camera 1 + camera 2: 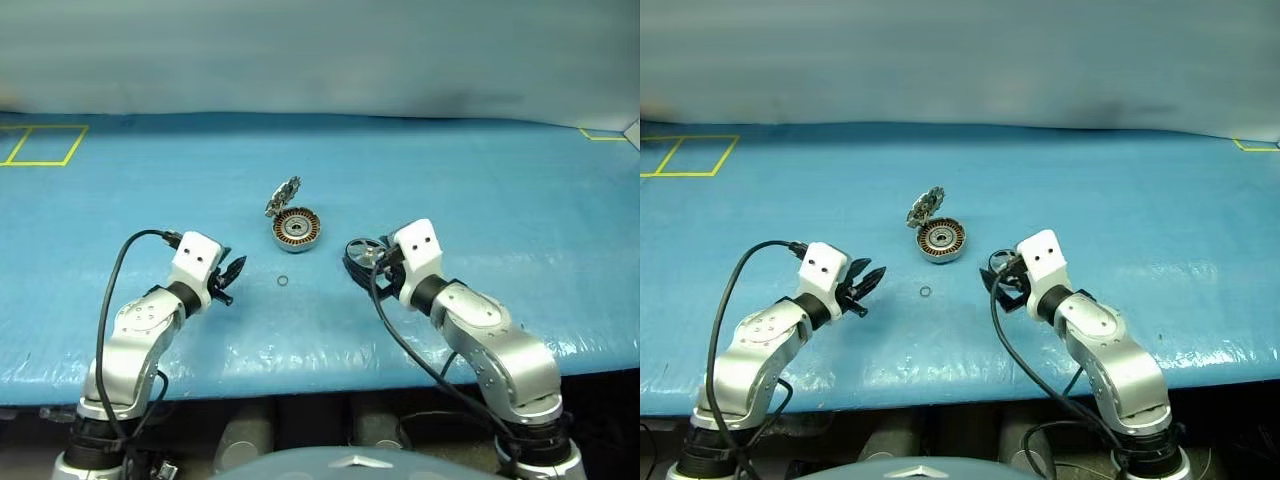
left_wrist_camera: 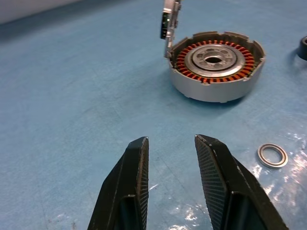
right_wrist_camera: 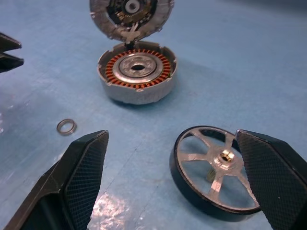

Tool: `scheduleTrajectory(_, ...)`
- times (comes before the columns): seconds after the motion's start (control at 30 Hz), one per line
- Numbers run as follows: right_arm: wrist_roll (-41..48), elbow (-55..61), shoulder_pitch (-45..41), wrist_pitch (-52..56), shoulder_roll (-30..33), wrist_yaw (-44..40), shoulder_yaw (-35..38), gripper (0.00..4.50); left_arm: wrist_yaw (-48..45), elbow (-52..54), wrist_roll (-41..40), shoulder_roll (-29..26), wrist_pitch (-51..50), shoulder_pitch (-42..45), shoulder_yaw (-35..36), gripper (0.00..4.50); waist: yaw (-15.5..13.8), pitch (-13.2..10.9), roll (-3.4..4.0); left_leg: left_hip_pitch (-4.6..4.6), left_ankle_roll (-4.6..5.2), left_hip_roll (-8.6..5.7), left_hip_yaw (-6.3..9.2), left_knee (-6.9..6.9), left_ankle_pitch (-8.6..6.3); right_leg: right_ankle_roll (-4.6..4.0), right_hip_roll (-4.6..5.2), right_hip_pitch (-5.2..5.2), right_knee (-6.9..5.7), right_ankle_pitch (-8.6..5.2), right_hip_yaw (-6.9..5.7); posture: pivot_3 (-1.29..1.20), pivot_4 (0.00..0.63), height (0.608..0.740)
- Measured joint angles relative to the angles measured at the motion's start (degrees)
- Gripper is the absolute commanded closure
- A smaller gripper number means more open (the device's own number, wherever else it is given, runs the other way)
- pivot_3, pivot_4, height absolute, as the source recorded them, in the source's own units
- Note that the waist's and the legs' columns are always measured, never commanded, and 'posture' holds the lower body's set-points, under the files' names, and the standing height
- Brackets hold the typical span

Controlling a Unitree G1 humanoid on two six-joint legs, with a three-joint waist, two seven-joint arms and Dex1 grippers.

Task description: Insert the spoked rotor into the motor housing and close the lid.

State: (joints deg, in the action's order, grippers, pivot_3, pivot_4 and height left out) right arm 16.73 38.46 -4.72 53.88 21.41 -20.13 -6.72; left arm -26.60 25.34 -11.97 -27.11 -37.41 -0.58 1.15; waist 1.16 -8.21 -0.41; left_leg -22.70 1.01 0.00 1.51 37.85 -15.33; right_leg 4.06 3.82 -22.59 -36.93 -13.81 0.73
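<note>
The motor housing (image 1: 297, 229) sits on the blue table with coppery windings and a silver centre showing. Its lid (image 1: 283, 196) stands upright on the hinge at the far left of the rim. The spoked rotor (image 3: 213, 172), a black ring with silvery spokes, lies flat on the table to the right of the housing. My right gripper (image 3: 170, 136) is open wide around the rotor, which lies nearer one finger (image 3: 268, 167); neither finger is closed on it. My left gripper (image 2: 170, 139) hovers left of the housing, open with a narrow empty gap between its fingers.
A tiny thin metal ring (image 1: 283, 280) lies on the table between the two grippers, in front of the housing. Yellow tape marks (image 1: 45, 145) sit at the far left corner. The blue cover ends at the table's near edge (image 1: 320, 365).
</note>
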Motion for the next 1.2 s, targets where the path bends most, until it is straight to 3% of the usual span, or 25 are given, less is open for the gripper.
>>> scheduleTrajectory(0.33, 0.2, 0.3, 1.5, 0.6, -1.4, 1.8, -2.7, 0.0, -3.2, 1.4, -0.4, -2.2, -1.1, -2.5, -3.9, 2.87, -0.1, 0.0, -0.02, 0.0, -0.01, 0.09, -0.01, 0.05, 0.01, -0.02, -0.07, 0.01, 0.0, -0.01, 0.03, 0.0, 0.15, 0.74)
scheduleTrajectory(0.9, -2.3, 0.0, 1.3, -0.2, -0.5, 2.6, -5.3, 0.0, -1.1, 1.5, -0.3, -2.2, -1.1, -2.5, -4.8, 2.87, -0.1, 0.0, -0.02, 0.0, -0.01, 0.22, -0.02, 0.05, 0.01, -0.03, -0.12, 0.0, 0.0, -0.01, 0.04, 0.0, 0.15, 0.74)
scheduleTrajectory(1.1, -2.7, -0.1, 0.2, -0.2, 0.8, 1.9, -6.6, 0.0, -0.8, 1.5, -0.2, -2.2, -1.1, -2.6, -5.0, 2.87, -0.1, 0.0, -0.01, 0.0, -0.02, 0.22, -0.03, 0.06, 0.01, -0.03, -0.15, 0.0, 0.0, -0.01, 0.05, 0.0, 0.15, 0.74)
scheduleTrajectory(1.2, -3.1, -1.0, -3.7, -0.2, 5.5, -1.6, -9.4, 0.0, -0.6, 1.5, -0.2, -2.1, -1.0, -2.8, -5.1, 2.87, 0.1, 0.0, 0.0, 0.01, -0.02, 0.22, -0.08, 0.12, 0.01, -0.05, -0.15, 0.01, 0.0, 0.01, 0.07, 0.0, 0.15, 0.74)
